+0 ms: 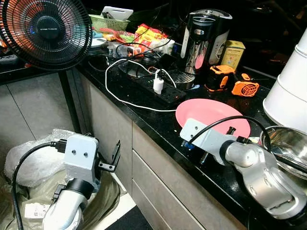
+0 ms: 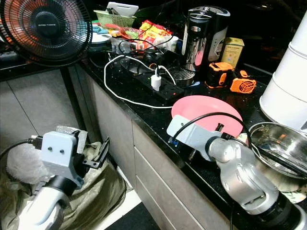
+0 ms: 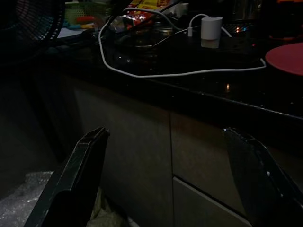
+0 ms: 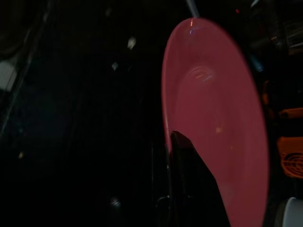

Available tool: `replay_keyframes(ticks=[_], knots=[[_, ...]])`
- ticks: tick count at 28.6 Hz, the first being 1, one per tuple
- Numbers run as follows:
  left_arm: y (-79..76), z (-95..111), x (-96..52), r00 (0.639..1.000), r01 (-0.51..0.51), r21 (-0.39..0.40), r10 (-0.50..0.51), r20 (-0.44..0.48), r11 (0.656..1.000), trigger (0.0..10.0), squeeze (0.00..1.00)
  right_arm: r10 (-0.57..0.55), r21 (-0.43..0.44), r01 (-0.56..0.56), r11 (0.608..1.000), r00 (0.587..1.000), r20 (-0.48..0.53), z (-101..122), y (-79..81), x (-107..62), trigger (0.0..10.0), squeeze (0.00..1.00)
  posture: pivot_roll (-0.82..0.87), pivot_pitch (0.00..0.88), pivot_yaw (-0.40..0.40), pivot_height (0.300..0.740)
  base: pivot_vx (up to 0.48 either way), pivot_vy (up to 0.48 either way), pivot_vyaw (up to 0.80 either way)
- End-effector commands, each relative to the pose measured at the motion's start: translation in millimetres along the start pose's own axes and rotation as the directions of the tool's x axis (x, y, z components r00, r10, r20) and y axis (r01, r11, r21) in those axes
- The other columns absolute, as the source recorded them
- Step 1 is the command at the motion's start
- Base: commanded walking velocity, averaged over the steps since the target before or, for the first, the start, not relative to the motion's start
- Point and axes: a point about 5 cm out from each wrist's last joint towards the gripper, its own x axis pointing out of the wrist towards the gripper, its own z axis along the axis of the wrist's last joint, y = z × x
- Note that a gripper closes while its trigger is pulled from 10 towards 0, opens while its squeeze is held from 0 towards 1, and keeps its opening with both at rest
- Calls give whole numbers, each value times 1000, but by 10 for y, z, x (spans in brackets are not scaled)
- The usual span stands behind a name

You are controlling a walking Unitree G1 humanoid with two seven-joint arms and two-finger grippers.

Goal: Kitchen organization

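Left eye view: black speckled counter (image 1: pixel 144 112) w/ grey drawer fronts (image 1: pixel 158 167) below. Pink plate (image 1: pixel 211 115) lies flat near counter's front edge. Right gripper (image 4: pixel 189 184) sits at plate's near rim, one black finger over it; can't tell if jaws are clenched or released. Steel bowl (image 1: pixel 288 143) just beside plate. Toward the back edge: power strip (image 1: pixel 158 88) w/ white cable (image 1: pixel 124 98), kettle (image 1: pixel 204 36), fan (image 1: pixel 45 28) at far corner. Left gripper (image 3: pixel 161 179) hangs off the counter, in front of drawers over a bag (image 1: pixel 96 196), jaws spread, nothing held.
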Motion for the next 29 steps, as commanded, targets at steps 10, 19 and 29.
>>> replay_keyframes(ticks=[10,19,29], knots=[[-10,-18,-8,1000,9,-5,-9,-16,1000,10000,0,76,52,-80,995,995,64,77,147,41,0,0,62,0,-42,740,0,0,0],[-13,-18,-8,1000,11,-4,-12,-17,1000,10000,0,-256,341,148,928,919,299,370,-255,-24,0,0,60,0,-38,740,0,0,0],[-7,-14,-3,1000,10,-2,-10,-15,1000,10000,0,-489,593,176,786,764,421,534,-556,-219,1961,0,61,0,-38,740,0,0,0]])
